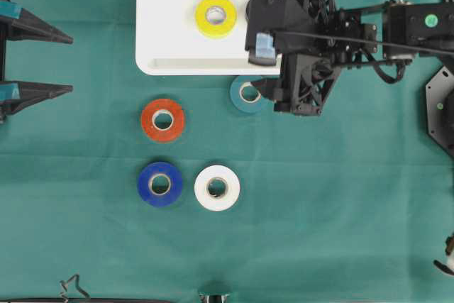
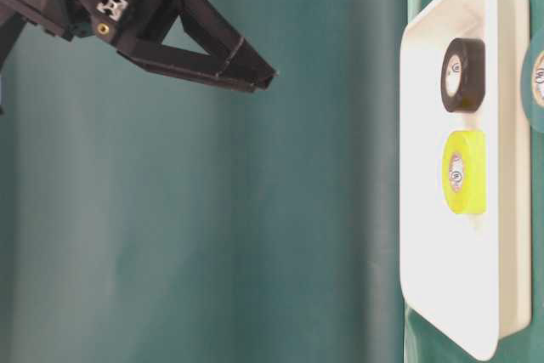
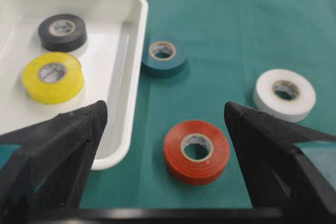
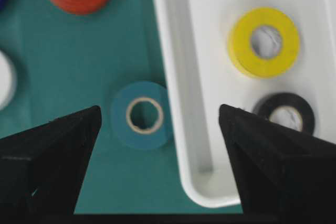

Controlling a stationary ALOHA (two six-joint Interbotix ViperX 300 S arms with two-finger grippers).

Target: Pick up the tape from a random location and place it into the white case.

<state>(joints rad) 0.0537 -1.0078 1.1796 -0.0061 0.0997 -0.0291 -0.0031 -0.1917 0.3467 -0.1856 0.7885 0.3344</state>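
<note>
A smooth white case, shallow and round-cornered with a raised rim, sits at the far edge of a tabletop covered in matte green cloth. Two glossy rolls lie flat inside it: yellow tape near the middle and black tape just beside it, the latter largely hidden in the overhead view beneath the right gripper. That gripper, an angular black frame with blue-padded fingertips, hangs over the case's right end with its jaws spread wide and nothing between them; in its wrist view the case's rim runs up between the two fingers, the black tape close to the right finger and the yellow farther off. Teal tape lies on the cloth just outside the case's near rim, partly under the right arm. Red tape, blue tape and white tape rest flat on the cloth, well apart from the case, each a plain ring with a pale cardboard core. The left gripper waits at the tabletop's left edge, its pointed black fingers parted and empty, aimed toward the rolls.
</note>
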